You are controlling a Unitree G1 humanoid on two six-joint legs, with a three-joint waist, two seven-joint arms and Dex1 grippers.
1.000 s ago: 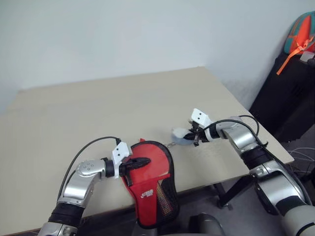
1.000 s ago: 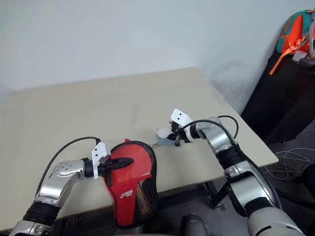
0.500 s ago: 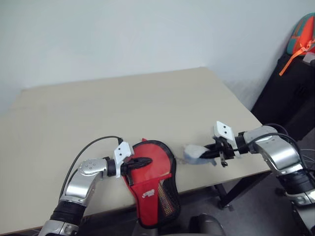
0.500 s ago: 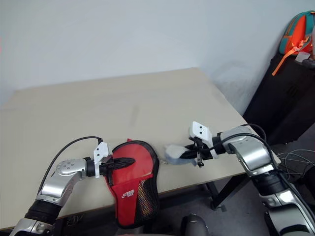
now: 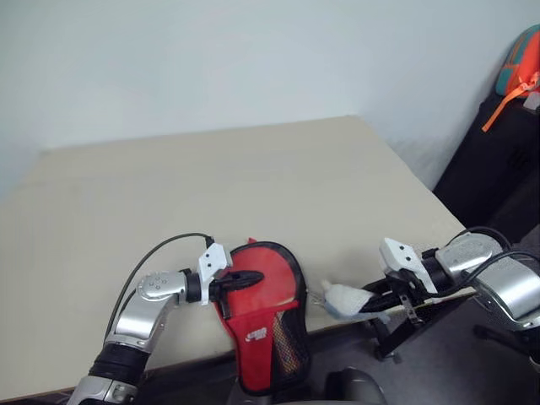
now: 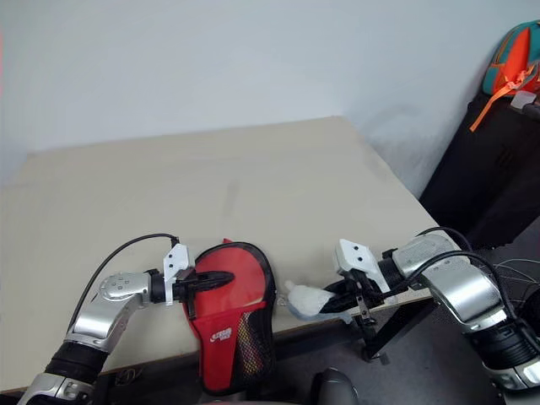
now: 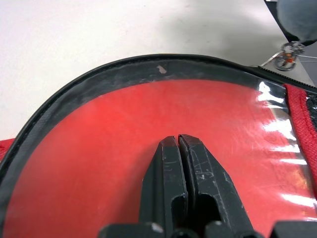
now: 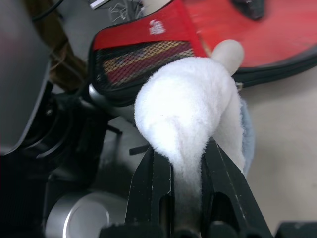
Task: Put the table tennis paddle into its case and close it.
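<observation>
Left wrist view: left hand (image 7: 177,148) closed and empty, tips pressed on the case (image 5: 266,325), which overhangs the table (image 5: 211,186) front edge. Right hand (image 8: 185,163) clamps a fluffy white wad (image 8: 190,106) tethered by a small chain near the rim. Case looks soft, light, floppy, clear panel probably slick; grip the stiffer zip rim.

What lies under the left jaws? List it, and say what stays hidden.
The shut left gripper presses on the case, on its clear panel showing red. Under the case is the table; its handle end overhangs the edge. Whether the paddle sits inside cannot be confirmed.
</observation>
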